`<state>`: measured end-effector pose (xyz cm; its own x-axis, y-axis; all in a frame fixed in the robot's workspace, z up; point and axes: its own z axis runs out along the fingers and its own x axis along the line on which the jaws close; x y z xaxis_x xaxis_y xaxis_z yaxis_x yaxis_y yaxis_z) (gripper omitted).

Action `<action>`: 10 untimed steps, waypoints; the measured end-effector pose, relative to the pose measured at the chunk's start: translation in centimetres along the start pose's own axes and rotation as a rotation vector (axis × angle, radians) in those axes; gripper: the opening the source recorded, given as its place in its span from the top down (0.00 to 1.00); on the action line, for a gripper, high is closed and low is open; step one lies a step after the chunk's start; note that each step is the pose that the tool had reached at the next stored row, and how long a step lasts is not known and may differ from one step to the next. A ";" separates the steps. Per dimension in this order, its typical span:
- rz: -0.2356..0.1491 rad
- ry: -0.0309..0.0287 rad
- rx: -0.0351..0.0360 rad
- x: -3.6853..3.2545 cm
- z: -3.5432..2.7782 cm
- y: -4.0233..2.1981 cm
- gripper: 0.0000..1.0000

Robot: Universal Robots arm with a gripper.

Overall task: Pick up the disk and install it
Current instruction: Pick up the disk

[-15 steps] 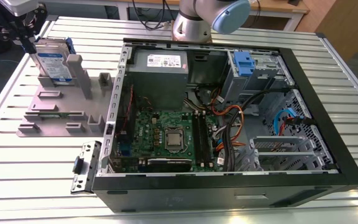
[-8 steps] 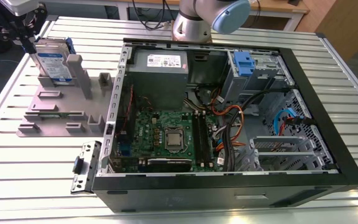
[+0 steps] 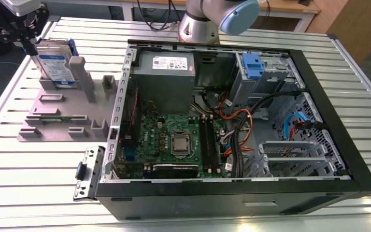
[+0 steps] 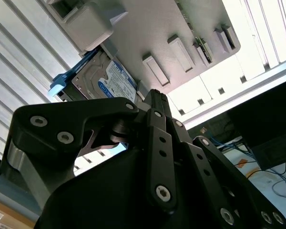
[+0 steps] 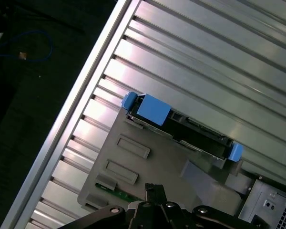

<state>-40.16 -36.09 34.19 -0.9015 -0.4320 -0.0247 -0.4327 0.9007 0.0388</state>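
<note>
One disk [image 3: 55,65] stands on edge in the grey holder fixture [image 3: 63,104] at the exterior view's left. The fixture lies on the slotted aluminium table [image 3: 31,179], just beside the open computer case [image 3: 237,193]. The gripper [image 3: 29,44] hangs by the disk's far upper corner. The jaws are fully shut, with nothing held between them. Bare table lies on the fixture's near and outer sides. Inside the case, the grey power supply [image 3: 166,63] sits against the far wall. A second blue caddy [image 3: 253,63] sits in the drive bay towards the exterior view's right. Cables run between that bay and the motherboard [image 3: 179,140].

In the second wrist view the gripper [image 4: 155,95] shows as black linkage across the foreground. Just past its tip is the disk [image 4: 112,78], label face showing and blue frame along one edge, propped against a post of the fixture [image 4: 148,33].

In the first wrist view the disk [image 5: 181,126] is seen edge-on, with blue tabs at both ends. It stands along the fixture's [image 5: 157,162] border, with open table slats [image 5: 205,57] beyond it. The gripper [image 5: 152,188] lies over the fixture plate, apart from the disk. The table's edge rail runs past dark floor, and a corner of the case [image 5: 271,205] is near.
</note>
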 end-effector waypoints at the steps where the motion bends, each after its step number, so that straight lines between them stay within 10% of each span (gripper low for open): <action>1: -0.001 0.0000 -0.0001 0.00 0.00 0.00 0.90; 10: -0.014 0.0005 -0.0004 0.00 0.00 0.00 0.90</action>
<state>-40.16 -36.09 34.19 -0.8954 -0.4445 -0.0247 -0.4452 0.8946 0.0389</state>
